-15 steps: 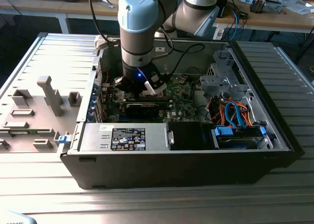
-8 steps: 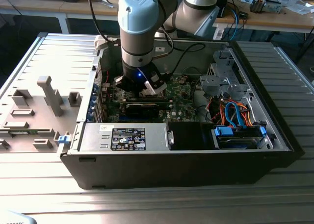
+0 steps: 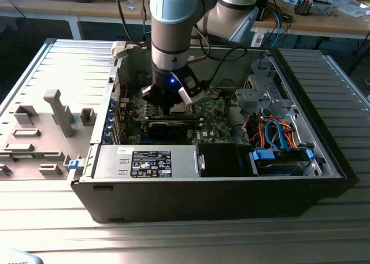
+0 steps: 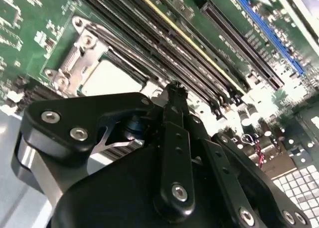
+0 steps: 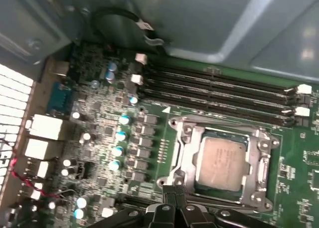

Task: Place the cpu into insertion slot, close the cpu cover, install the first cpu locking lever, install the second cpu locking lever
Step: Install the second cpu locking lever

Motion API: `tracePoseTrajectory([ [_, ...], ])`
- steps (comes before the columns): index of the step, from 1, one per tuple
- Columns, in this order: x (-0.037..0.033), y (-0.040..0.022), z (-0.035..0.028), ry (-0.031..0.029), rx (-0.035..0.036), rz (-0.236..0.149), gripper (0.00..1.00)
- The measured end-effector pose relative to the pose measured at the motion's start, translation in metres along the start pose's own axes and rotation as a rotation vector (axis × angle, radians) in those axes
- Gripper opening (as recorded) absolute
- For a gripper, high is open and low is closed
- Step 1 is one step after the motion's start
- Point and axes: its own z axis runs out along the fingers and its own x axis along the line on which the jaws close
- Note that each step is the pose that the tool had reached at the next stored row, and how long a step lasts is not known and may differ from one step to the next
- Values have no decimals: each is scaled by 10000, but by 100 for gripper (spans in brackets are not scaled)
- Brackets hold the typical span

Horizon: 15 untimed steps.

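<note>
case: open black desktop computer case [image 3: 219,189] lying on slatted table [image 3: 52,218]
board: green circuit board [image 5: 104,133]
slot: silver-rimmed square insertion slot [image 5: 187,138], cpu seated
cover: thin silver frame cpu cover [image 5: 261,160] looks closed; levers unclear
cpu: flat silver-grey square cpu [image 5: 222,158]
hand: black hand [image 5: 174,200] fingers together, empty, just beside slot

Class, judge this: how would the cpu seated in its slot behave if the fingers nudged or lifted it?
The cpu looks like a thin, flat metal-faced square, so probably stiff and light. Its smooth face may be slippery. Lying flat inside the slot, it should not roll or tip.
</note>
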Motion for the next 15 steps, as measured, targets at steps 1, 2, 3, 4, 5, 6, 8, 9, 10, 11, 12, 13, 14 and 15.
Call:
tracePoseTrajectory([
  [1,-35,6,1,45,47,6,11],
  [2,-86,16,1,110,96,12,11],
  [3,-131,26,3,165,129,20,11],
  [4,-171,38,7,225,154,27,11],
  [5,-200,46,10,267,175,32,11],
  [6,-261,64,15,333,225,38,11],
  [8,-326,92,21,396,254,48,11],
  [9,-393,122,25,453,262,54,11],
  [10,-446,150,28,491,281,56,11],
  [11,-486,198,34,530,328,64,11],
  [12,-507,236,38,550,403,69,11],
  [13,-514,246,39,557,443,70,11],
  [14,-518,254,36,569,504,74,11],
  [15,-523,259,24,589,603,79,11],
])
